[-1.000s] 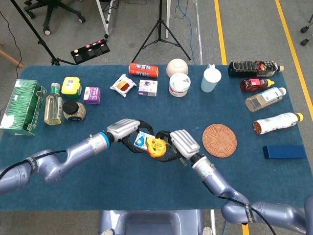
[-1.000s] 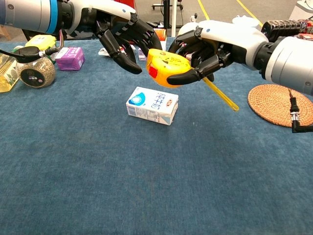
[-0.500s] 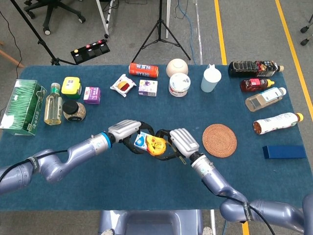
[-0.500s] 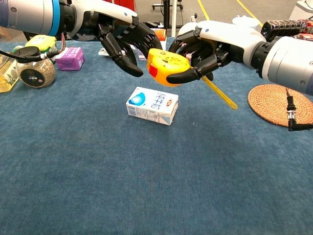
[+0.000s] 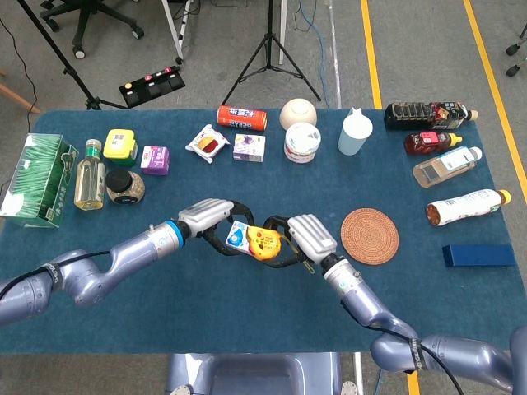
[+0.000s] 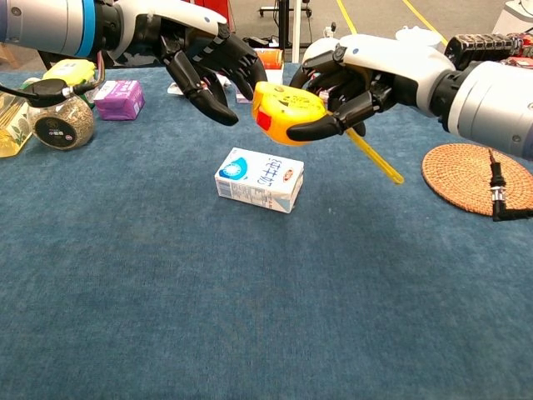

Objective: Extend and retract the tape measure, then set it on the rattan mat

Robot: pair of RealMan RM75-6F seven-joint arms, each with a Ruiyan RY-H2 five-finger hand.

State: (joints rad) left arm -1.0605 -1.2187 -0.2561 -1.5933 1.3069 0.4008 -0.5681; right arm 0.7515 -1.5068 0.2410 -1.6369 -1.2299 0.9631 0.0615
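Note:
A yellow tape measure with a red button hangs above the table, gripped from the right by my right hand. A thin yellow strip slants down to the right from under that hand. My left hand hovers just left of the case with its fingers spread and curved, and nothing shows in it. In the head view the tape measure sits between the left hand and the right hand. The round rattan mat lies to the right of the right hand and shows in the chest view too.
A small white and blue carton lies on the blue cloth right under the tape measure. Jars, boxes, a can, a bowl and a cup line the far edge. Bottles and a dark blue box lie at the right.
Barely anything moved. The right hand keeps hold of the tape measure, which has stayed nearly in place. The left hand's fingers shifted slightly beside it.

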